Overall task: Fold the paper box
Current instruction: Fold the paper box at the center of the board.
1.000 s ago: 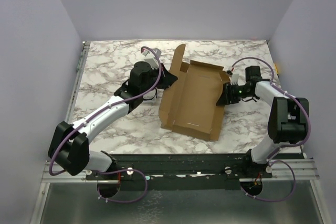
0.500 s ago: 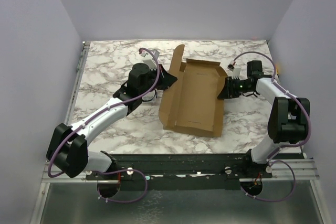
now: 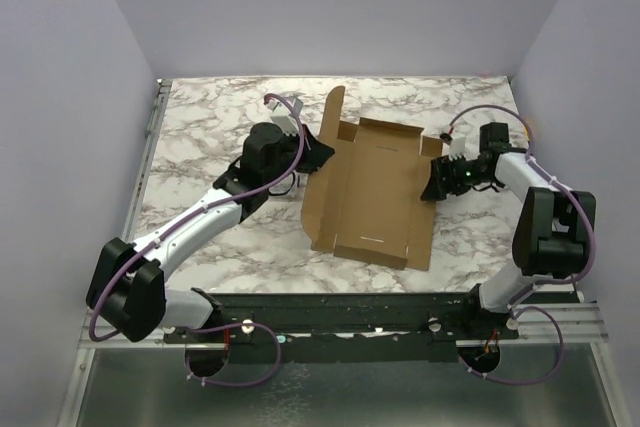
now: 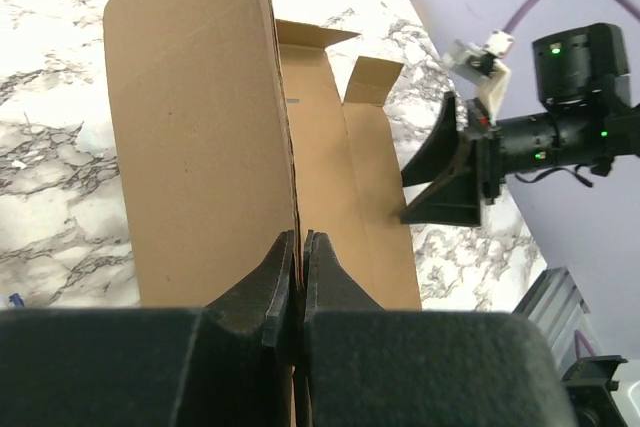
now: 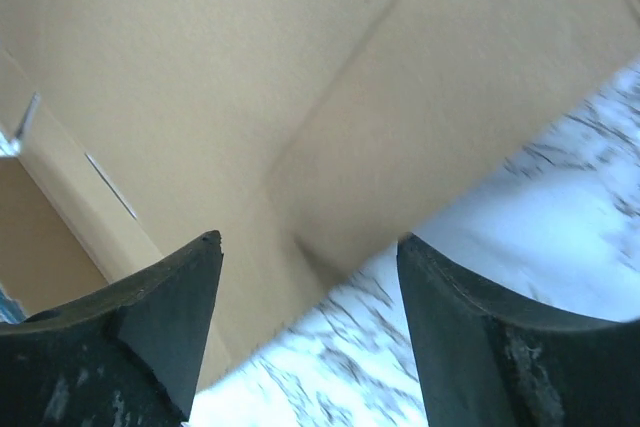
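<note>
**Box Wall Held Upright**

The left end effector [image 4: 301, 272], pressed together, pinches the paper box [image 3: 375, 187] by its upright left wall; the right end effector [image 5: 308, 242] hangs spread at the opposite edge, low over the surface [image 3: 220, 117]. Best to grip that edge low and fold along the crease

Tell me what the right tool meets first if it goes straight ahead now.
Probably the paper box: its right edge lies just ahead of the open right tool, though the gap is hard to judge.

A white marble-patterned table [image 3: 200, 132] stands enclosed by plain lavender walls [image 3: 350, 7].
</note>
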Motion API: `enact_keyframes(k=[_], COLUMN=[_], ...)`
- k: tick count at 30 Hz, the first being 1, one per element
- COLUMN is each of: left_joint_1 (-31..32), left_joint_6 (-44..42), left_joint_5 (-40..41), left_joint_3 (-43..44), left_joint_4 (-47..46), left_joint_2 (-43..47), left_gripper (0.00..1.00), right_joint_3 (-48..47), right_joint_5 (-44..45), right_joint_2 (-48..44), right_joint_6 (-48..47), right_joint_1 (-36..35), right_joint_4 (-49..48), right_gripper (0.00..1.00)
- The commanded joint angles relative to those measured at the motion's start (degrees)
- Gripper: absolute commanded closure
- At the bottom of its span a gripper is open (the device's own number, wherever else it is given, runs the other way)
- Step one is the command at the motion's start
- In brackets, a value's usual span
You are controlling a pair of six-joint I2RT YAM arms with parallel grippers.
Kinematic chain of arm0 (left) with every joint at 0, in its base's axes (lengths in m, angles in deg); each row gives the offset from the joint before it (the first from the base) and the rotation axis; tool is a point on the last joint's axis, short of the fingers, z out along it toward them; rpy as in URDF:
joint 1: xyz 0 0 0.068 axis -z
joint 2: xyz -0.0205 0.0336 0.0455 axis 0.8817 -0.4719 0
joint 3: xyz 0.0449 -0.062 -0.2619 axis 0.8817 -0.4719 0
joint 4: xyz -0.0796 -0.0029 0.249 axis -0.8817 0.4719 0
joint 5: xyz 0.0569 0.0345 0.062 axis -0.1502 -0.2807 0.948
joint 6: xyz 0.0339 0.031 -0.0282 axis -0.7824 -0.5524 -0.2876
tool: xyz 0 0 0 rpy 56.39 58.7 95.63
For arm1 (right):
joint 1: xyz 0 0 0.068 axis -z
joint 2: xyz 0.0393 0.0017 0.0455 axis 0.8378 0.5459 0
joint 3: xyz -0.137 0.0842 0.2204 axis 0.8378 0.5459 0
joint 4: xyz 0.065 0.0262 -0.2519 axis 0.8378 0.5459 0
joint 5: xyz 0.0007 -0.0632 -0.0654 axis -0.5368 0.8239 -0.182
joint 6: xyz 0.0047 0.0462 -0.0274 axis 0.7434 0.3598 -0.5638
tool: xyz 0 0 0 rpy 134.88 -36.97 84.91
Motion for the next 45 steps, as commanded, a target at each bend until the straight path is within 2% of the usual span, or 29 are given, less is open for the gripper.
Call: enact_keyframes(k=[1,6,8,9,10,11,13,15,20,23,28,38,45], left_joint_1=[-1.2,-2.6,-3.2,-3.6,-3.8,-4.1,-4.5,-4.8,-6.4,-6.9,-6.9,-6.8,-6.9], left_joint_6=[-5.7,-6.7,-6.4,-6.1,-5.9,-5.7,-5.9,-6.9,-9.6,-10.3,-10.7,-10.7,-10.4], left_joint_5=[2.5,3.2,3.5,3.7,3.6,3.6,3.5,3.6,2.8,1.7,0.4,-1.4,-2.2], left_joint_3=[-2.1,-0.8,-0.3,-0.2,-0.1,0.1,0.5,1.2,4.1,5.7,7.2,7.6,7.4], left_joint_4=[5.8,7.6,8.3,8.5,8.7,8.8,9.2,9.6,11.5,11.6,11.6,11.5,11.5], left_joint_2=[0.7,-0.3,-1.6,-2.2,-3.1,-3.8,-5.3,-6.4,-9.9,-12.1,-13.7,-13.4,-13.1], left_gripper=[1.00,1.00,1.00,1.00,1.00,1.00,1.00,1.00,1.00,1.00,1.00,1.00,1.00], right_joint_3=[0.1,0.0,1.0,2.3,4.8,7.9,14.7,16.9,17.2,21.2,21.5,21.4,22.3], right_joint_5=[-0.5,-8.0,-13.1,-15.3,-16.3,-16.2,-15.5,-14.5,-11.9,-13.3,-9.9,-10.6,-11.7], right_joint_2=[-5.2,-10.3,-13.2,-14.6,-16.3,-18.0,-21.5,-22.8,-20.1,-21.7,-18.1,-12.9,-13.1], right_joint_6=[-14.0,-34.1,-49.2,-59.7,-74.2,-82.1,-89.8,-92.3,-98.0,-97.8,-97.4,-97.9,-98.9], right_joint_1=[3.6,4.0,4.0,4.0,4.0,4.0,3.9,3.9,3.9,3.9,3.9,3.4,2.1], right_joint_4=[8.2,21.3,29.1,33.2,36.4,37.1,32.8,28.6,26.7,18.0,12.0,8.6,10.0], right_gripper=[0.25,0.24,0.23,0.22,0.16,0.11,0.06,0.04,0.05,0.05,0.07,0.16,0.17])
